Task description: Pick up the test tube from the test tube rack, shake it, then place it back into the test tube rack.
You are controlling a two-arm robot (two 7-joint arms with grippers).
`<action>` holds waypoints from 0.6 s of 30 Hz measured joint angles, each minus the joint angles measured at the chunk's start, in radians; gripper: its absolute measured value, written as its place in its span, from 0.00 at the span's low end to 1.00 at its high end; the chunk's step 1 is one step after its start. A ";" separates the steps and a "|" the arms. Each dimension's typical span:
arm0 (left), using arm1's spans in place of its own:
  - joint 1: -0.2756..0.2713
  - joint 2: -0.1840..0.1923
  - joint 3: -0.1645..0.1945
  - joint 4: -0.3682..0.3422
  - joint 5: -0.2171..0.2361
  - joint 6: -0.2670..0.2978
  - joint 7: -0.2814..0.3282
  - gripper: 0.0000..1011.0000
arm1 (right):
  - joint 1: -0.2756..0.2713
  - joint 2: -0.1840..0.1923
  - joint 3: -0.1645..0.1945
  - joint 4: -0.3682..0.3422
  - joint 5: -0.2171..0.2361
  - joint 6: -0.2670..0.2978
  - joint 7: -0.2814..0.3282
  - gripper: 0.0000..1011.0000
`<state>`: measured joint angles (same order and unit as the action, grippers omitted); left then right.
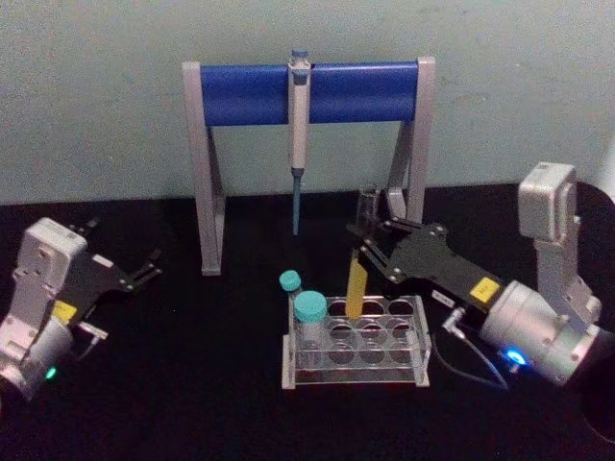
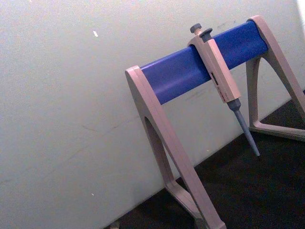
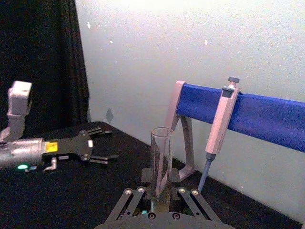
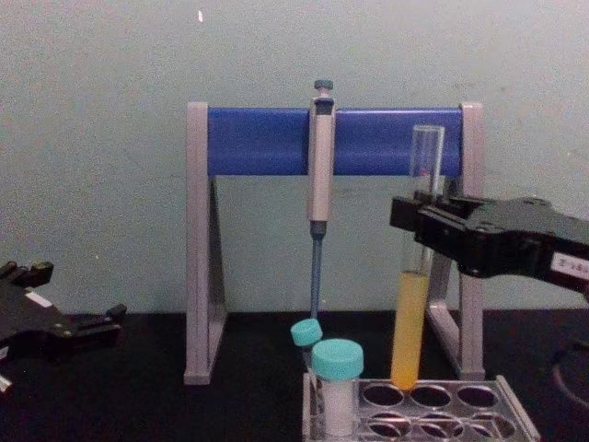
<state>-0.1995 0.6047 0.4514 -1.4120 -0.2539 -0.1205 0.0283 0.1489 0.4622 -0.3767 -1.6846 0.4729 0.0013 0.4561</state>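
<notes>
The test tube (image 1: 356, 283) is a long clear glass tube with yellow-orange liquid in its lower part, held upright. My right gripper (image 1: 370, 248) is shut on its upper half. In the chest view the test tube (image 4: 411, 322) has its round bottom right at a back-row hole of the test tube rack (image 4: 515, 414). The test tube rack (image 1: 351, 380) is low, clear plastic, at the table's middle front. The tube's open rim (image 3: 162, 136) rises above the right gripper (image 3: 159, 191). My left gripper (image 1: 144, 269) rests open at the far left, away from the rack.
Two teal-capped vials (image 1: 310, 309) stand in the rack's left holes. Behind the rack stands a grey-and-blue pipette stand (image 1: 240, 94) with a pipette (image 1: 299, 144) hanging from its bar. The stand (image 2: 181, 76) and pipette (image 2: 221, 76) also face the left wrist.
</notes>
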 joint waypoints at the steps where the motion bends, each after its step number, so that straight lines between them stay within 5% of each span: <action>1: 0.000 0.000 0.000 0.000 0.000 0.000 0.000 1.00 | 0.007 -0.005 -0.003 0.008 -0.002 0.000 -0.001 0.22; 8: 0.000 0.000 0.000 0.000 0.000 0.000 0.000 1.00 | 0.072 -0.052 -0.016 0.085 -0.025 -0.008 -0.025 0.22; 18: 0.000 0.000 0.000 0.000 0.000 0.000 0.000 1.00 | 0.090 -0.071 0.009 0.117 -0.045 -0.011 -0.063 0.22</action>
<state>-0.1995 0.6047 0.4514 -1.4120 -0.2539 -0.1205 0.0283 0.2392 0.3910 -0.3679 -1.5673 0.4278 -0.0096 0.3936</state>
